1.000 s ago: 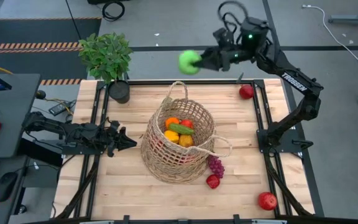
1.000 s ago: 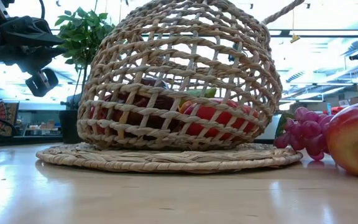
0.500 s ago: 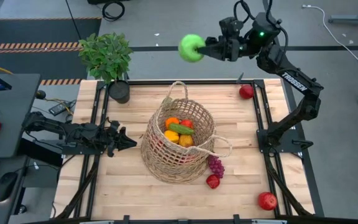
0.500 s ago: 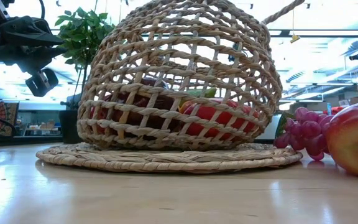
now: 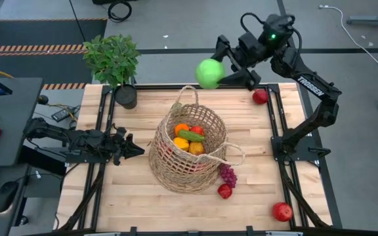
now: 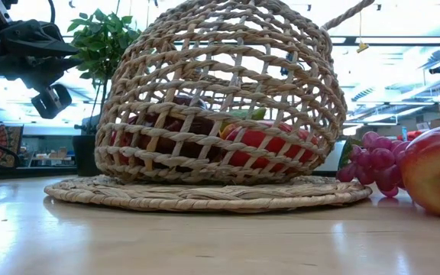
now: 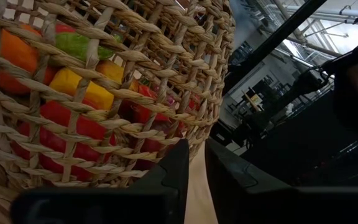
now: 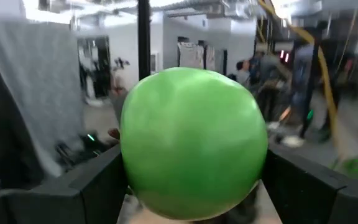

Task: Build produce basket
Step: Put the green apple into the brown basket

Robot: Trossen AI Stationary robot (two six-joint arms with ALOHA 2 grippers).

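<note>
high up, right gripper (image 5: 223, 71) clamps the green apple (image 5: 209, 73) beyond the basket (image 5: 189, 157).

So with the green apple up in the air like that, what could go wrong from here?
The right gripper holds the green apple high, beyond the table's far edge and not yet above the basket; a slip would likely send it to the floor. The basket already holds an orange, a cucumber and other produce, so a dropped apple might bounce out. Its upright far handle lies on the approach path and could be clipped.
</note>
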